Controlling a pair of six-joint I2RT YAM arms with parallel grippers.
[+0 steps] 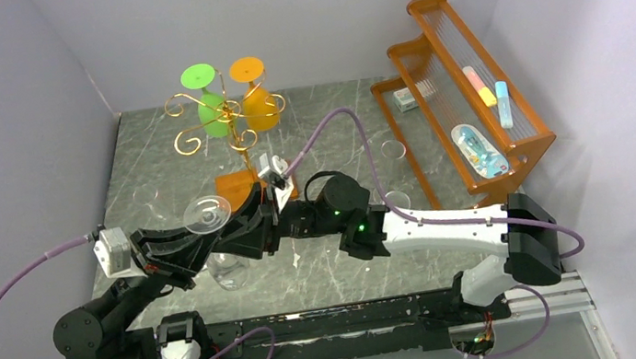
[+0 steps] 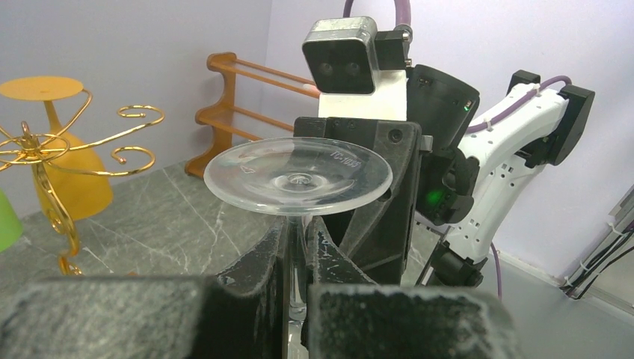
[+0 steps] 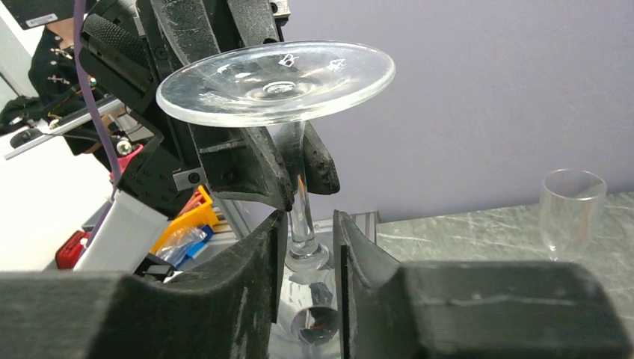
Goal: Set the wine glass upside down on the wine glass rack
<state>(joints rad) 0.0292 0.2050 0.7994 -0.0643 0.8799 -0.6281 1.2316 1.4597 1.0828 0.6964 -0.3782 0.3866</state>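
Observation:
A clear wine glass [image 1: 208, 216] is held upside down above the table, foot up and bowl [image 1: 230, 270] down. My left gripper [image 1: 211, 244] is shut on its stem [image 2: 299, 254], just under the foot [image 2: 299, 176]. My right gripper [image 1: 231, 237] faces it from the right. Its jaws are open, with a finger on each side of the lower stem [image 3: 301, 217] and a gap on both sides. The gold wire rack [image 1: 230, 121] on its wooden base [image 1: 236, 187] stands behind. It also shows at the left of the left wrist view [image 2: 45, 149].
A green glass [image 1: 210, 110] and an orange glass [image 1: 258, 104] hang upside down on the rack. An orange slatted shelf [image 1: 462, 105] with small items stands at the right. Clear glasses stand upright on the table [image 1: 394, 149], [image 3: 572, 209]. Walls close in on three sides.

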